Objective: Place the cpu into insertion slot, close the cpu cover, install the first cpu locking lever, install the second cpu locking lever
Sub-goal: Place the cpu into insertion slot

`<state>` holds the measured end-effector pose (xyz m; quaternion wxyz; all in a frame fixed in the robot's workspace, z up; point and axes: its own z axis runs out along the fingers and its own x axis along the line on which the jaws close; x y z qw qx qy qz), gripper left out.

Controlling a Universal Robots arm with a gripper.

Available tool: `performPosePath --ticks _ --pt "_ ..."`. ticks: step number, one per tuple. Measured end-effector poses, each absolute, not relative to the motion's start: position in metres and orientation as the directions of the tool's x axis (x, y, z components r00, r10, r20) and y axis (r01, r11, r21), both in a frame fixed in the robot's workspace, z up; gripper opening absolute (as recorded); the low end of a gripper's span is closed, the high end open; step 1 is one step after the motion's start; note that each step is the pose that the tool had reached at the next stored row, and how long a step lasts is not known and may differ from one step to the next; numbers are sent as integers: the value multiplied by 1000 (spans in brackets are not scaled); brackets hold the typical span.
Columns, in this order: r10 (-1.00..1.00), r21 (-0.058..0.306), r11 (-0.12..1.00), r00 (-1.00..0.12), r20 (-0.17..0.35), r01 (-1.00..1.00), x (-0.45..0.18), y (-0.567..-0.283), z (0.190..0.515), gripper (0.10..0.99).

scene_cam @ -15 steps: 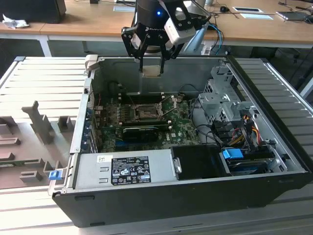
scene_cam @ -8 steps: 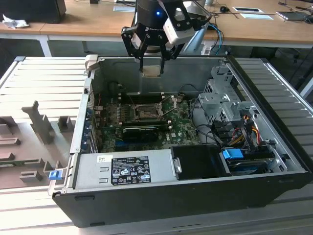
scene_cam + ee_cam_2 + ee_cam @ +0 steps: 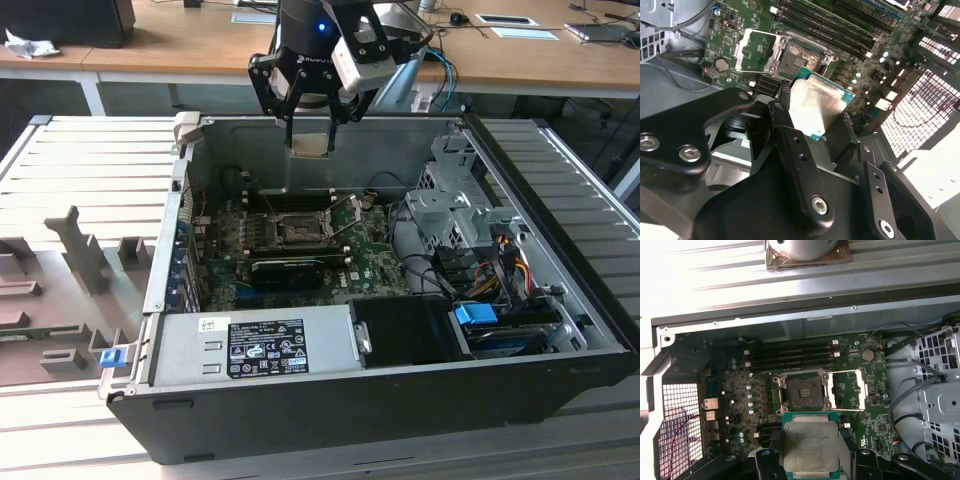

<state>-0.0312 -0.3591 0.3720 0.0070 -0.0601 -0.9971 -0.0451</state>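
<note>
**A:** Exterior view first. Where do things stand?

**B:** The gripper (image 3: pixel 311 138) hangs over the open computer case (image 3: pixel 350 415), near the wall farthest from the camera, and it is clamped on the chip (image 3: pixel 310 146). The socket (image 3: pixel 300 232) sits lower down on the green board (image 3: pixel 375 265), well apart from the chip.

**A:** And the second wrist view?

**B:** Two black fingers (image 3: pixel 784 120) pinch the chip (image 3: pixel 815 102) by opposite edges, with its silver top toward the camera. Beyond it the socket (image 3: pixel 799 56) is bare, and the cover (image 3: pixel 757 50) is swung open beside it.

**A:** Does the first wrist view agree?

**B:** It does. The chip (image 3: pixel 809 445) is held between the fingers. The socket (image 3: pixel 802 390) shows its dark pin grid uncovered, and the cover (image 3: pixel 852 390) is folded out next to it (window and all).

**A:** So how far along is the job?

**B:** Early, by my reckoning. The chip is in hand, but none of the four steps is finished. It isn't seated, the cover isn't closed, and with the cover open neither locking step can have been done.
</note>
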Motion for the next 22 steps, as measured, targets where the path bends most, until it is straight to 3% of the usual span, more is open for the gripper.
performPosePath --ticks 22 --pt "284 84 955 -959 18 284 -31 -359 370 525"
